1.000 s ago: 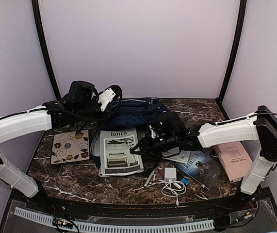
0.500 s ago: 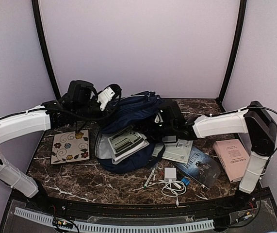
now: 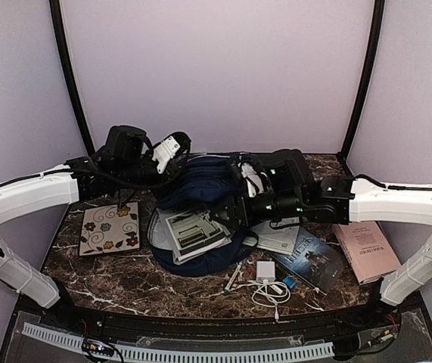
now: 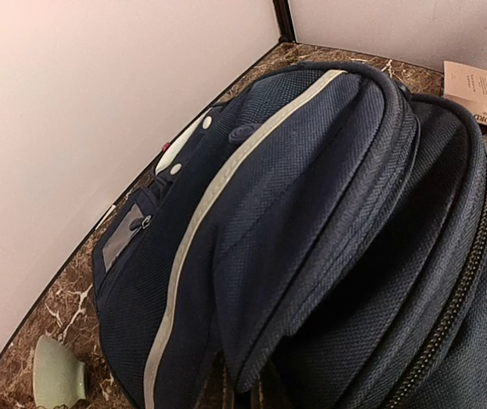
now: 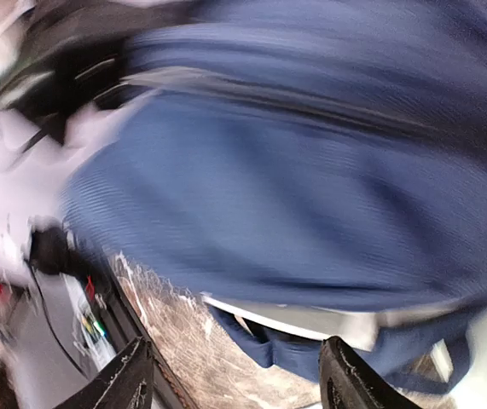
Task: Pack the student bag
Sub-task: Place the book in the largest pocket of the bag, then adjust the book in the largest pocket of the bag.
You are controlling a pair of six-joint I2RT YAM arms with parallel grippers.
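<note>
on the table's (image 3: 170,291) left lies a flowered tile (image 3: 110,228). the left hand (image 3: 176,155) is pressed together, pinching the top edge of the bag (image 3: 200,181) and holding that side up. the left wrist view shows a pale green cup (image 4: 55,372) by the wall, beside the bag. the bag sits at the middle of the table, mouth open toward the near edge, with a magazine (image 3: 191,233) lying tilted in the opening. the right hand (image 5: 239,375) hangs just over the bag's right side, its fingers spread with nothing between them. right of the bag lie a booklet (image 3: 278,237), a pen (image 3: 233,278), a white charger (image 3: 266,271), a dark book (image 3: 315,259) and a pink book (image 3: 365,251).
</note>
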